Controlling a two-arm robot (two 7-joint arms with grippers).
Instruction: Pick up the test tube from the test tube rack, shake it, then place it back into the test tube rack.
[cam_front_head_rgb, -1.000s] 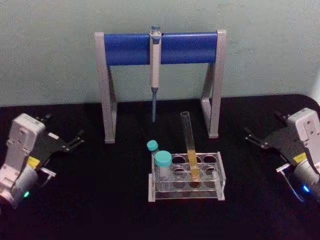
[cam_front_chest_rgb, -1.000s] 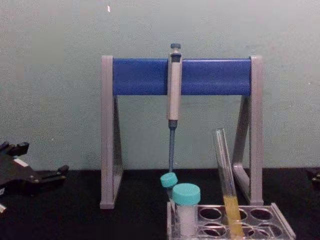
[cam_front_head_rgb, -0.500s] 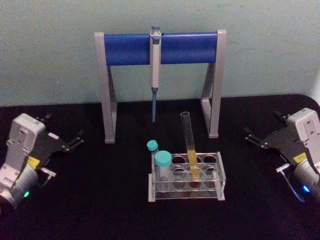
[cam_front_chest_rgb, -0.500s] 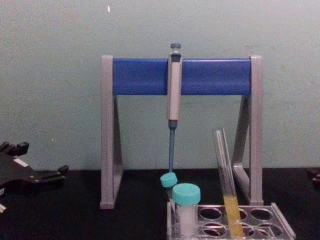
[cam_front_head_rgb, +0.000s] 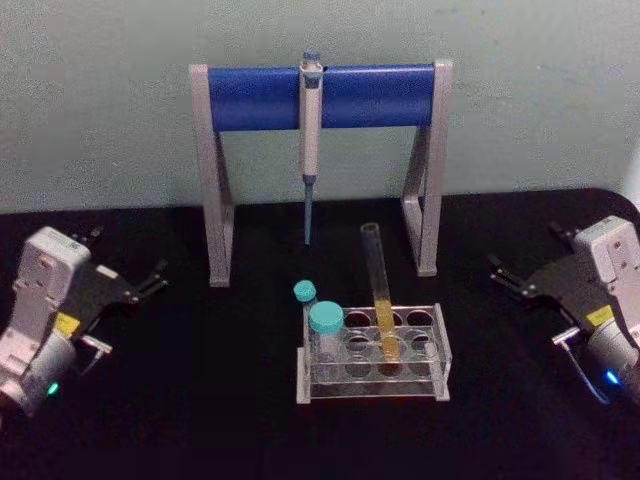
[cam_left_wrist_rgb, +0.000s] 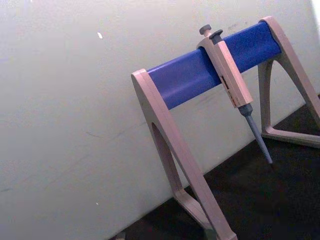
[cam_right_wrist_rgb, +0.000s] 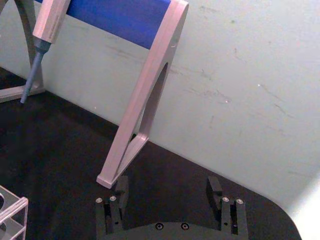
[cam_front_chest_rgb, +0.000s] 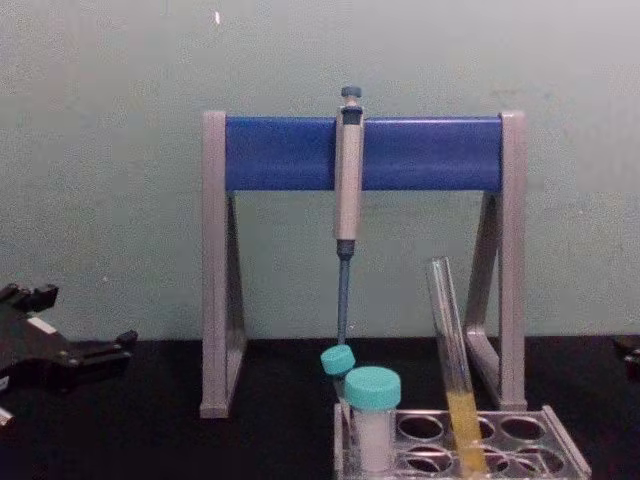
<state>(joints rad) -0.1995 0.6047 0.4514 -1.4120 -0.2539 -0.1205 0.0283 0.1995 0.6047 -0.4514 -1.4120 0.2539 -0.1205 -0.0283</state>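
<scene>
Left tool (cam_front_head_rgb: 128, 255) at 9 o'clock, right tool (cam_front_head_rgb: 522, 248) at 3, both spread and empty; the test tube (cam_front_head_rgb: 377, 270) leans, propped by its test tube rack (cam_front_head_rgb: 370, 388) hole

Left gripper (cam_front_head_rgb: 157, 278) and right gripper (cam_front_head_rgb: 497, 272) rest low, well apart, jaws spread, tips angled inward.

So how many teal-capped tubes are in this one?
2. Both stand at the left end of the test tube rack: the wider teal-capped tube nearer the robot, the slimmer teal-capped tube just behind it. None looks hidden.
</scene>
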